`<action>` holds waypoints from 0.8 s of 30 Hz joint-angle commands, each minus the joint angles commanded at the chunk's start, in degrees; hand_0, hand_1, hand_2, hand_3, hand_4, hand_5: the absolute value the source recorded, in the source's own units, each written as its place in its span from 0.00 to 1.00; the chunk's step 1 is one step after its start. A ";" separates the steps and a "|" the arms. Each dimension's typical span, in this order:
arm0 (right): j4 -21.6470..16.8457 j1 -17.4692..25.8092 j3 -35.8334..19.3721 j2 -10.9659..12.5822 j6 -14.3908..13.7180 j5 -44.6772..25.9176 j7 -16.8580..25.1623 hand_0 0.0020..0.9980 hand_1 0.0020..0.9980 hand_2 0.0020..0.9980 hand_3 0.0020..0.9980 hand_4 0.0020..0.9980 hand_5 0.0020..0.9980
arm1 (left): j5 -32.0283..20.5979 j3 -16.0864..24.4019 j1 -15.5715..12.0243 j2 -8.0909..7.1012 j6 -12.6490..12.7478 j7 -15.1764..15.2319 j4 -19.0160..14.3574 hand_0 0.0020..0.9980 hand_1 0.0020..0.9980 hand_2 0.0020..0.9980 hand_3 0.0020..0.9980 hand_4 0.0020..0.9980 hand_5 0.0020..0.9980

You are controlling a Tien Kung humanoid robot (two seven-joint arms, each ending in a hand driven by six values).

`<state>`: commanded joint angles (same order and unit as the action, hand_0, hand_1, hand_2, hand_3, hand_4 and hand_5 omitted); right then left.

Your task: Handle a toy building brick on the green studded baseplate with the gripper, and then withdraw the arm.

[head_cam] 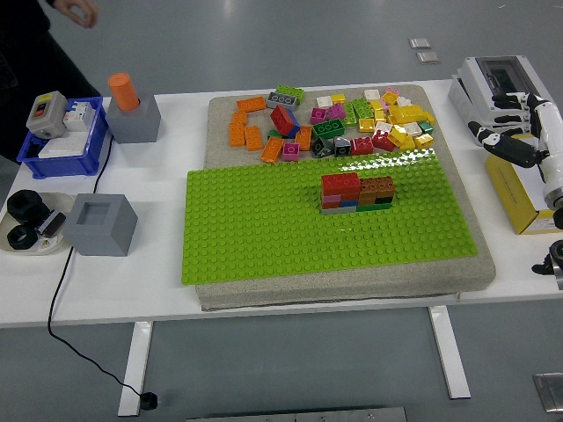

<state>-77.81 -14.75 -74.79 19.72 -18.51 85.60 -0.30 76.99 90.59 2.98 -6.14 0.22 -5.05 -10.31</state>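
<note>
The green studded baseplate lies on a grey foam pad in the middle of the table. A small block of stacked bricks, red, brown, grey, blue and green, stands on the plate, slightly right of its middle. Many loose bricks in orange, yellow, pink, red and green are scattered on the pad behind the plate. My right hand hovers at the right edge, off the pad and well right of the stack, with fingers relaxed and nothing in them. The left arm does not show.
At the left stand a grey block with an orange cylinder, a blue bin, a hollow grey cube and a white plate with black rings. A yellow box and a white device sit under my right hand. A person's hand shows top left.
</note>
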 joint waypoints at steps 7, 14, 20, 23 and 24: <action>0.96 0.21 -1.54 0.26 -0.06 -1.34 0.30 0.49 0.63 0.73 0.67 0.85 0.26 | 0.00 -0.12 0.01 -0.11 -0.01 -0.06 0.00 0.63 0.59 0.56 0.59 0.63 0.23; 1.42 0.37 -2.60 0.24 -0.26 -2.98 1.03 0.48 0.63 0.73 0.67 0.85 0.26 | 0.04 -0.28 -0.03 -0.24 -0.01 -0.13 0.00 0.63 0.59 0.57 0.59 0.63 0.23; 1.61 0.44 -2.83 0.03 -0.25 -3.24 1.16 0.48 0.63 0.72 0.67 0.85 0.26 | 0.19 -0.20 0.06 -0.33 -0.01 -0.07 0.00 0.63 0.59 0.57 0.59 0.63 0.23; 1.64 0.50 -3.05 -0.04 -0.26 -3.29 1.21 0.48 0.63 0.72 0.67 0.84 0.26 | 0.16 -0.19 0.07 -0.27 -0.01 -0.05 0.00 0.63 0.59 0.56 0.59 0.63 0.23; 1.64 0.54 -3.14 -0.06 -0.26 -3.31 1.22 0.48 0.63 0.72 0.67 0.84 0.26 | 0.11 -0.22 0.06 -0.22 -0.01 -0.05 0.00 0.63 0.59 0.56 0.59 0.63 0.23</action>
<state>-76.16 -14.22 -77.93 19.66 -18.77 82.29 0.92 77.11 90.37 3.05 -6.36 0.21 -5.10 -10.31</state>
